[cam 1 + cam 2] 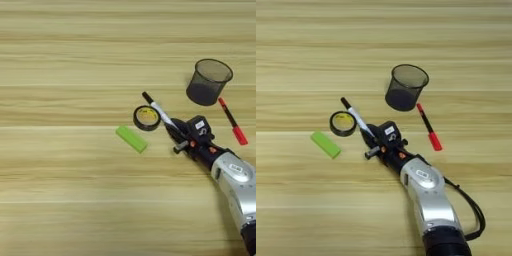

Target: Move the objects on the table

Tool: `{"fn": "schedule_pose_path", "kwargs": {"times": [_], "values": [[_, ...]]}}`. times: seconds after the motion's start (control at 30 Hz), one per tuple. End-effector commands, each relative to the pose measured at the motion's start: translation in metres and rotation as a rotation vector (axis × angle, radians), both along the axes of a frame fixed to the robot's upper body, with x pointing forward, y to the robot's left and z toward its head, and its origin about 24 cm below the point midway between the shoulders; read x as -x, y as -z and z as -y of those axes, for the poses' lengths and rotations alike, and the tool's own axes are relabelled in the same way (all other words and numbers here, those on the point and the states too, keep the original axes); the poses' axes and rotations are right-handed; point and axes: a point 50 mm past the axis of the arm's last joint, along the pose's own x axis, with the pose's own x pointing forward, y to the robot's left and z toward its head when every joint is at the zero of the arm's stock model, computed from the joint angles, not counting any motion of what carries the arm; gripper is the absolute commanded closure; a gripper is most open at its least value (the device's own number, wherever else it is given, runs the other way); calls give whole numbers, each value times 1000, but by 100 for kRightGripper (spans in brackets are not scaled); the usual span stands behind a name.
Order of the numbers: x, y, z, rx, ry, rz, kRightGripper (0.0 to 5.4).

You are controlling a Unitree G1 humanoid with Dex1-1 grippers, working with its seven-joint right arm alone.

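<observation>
My right gripper (171,128) reaches in from the lower right and is shut on the near end of the white marker (156,107). The marker's black cap points up and to the left. Its shaft runs just right of the black tape roll (146,118) with the yellow centre, which lies flat on the table (60,75). A lime-green block (131,138) lies left of and below the roll. The black mesh cup (208,81) stands upright behind the gripper. To the gripper's right, below the cup, the red-and-black pen (232,121) lies at a slant.
My silver forearm (426,195) crosses the lower right of the table, and a black cable (473,212) loops beside it. All the items sit in a cluster right of centre.
</observation>
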Motion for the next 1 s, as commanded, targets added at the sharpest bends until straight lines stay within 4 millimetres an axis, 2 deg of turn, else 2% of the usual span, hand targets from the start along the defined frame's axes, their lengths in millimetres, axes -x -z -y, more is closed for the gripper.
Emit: {"fn": "schedule_pose_path", "kwargs": {"times": [0.03, 0.37, 0.67, 1.0], "values": [[-4, -4, 1, 36, -2, 3, 467], [-7, -8, 5, 29, 40, 35, 467], [-15, -23, 19, 16, 186, 111, 467], [-17, -22, 26, 22, 256, 102, 467]]}}
